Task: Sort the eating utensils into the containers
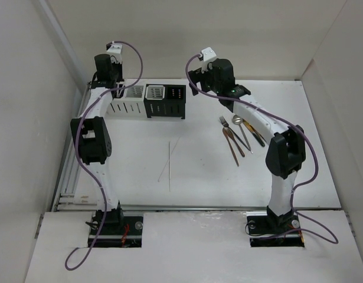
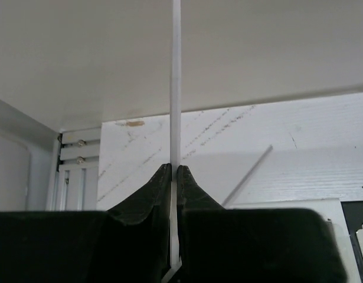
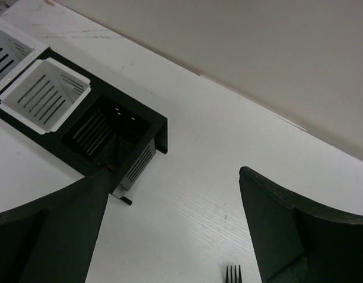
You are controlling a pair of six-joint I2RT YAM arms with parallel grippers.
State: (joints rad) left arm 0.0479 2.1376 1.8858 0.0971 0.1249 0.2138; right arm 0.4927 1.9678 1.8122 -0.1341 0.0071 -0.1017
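Note:
My left gripper (image 2: 175, 171) is shut on a thin white chopstick (image 2: 176, 88) and holds it upright. In the top view this gripper (image 1: 118, 71) is at the far left, over the white caddies (image 1: 127, 105). A second thin white stick (image 2: 247, 175) slants beside it. Two more chopsticks (image 1: 169, 158) lie mid-table. My right gripper (image 3: 175, 230) is open and empty above bare table, between the black caddies (image 3: 110, 132) and the tines of a fork (image 3: 232, 273). In the top view it (image 1: 199, 82) hangs right of the black caddy pair (image 1: 166, 106). Forks, a spoon and knives (image 1: 237, 132) lie at the right.
One black caddy slot holds a white slotted insert (image 3: 45, 94). White enclosure walls stand close on the left, back and right. A metal rail (image 1: 72, 171) runs along the table's left edge. Purple cables (image 1: 81, 147) loop off both arms.

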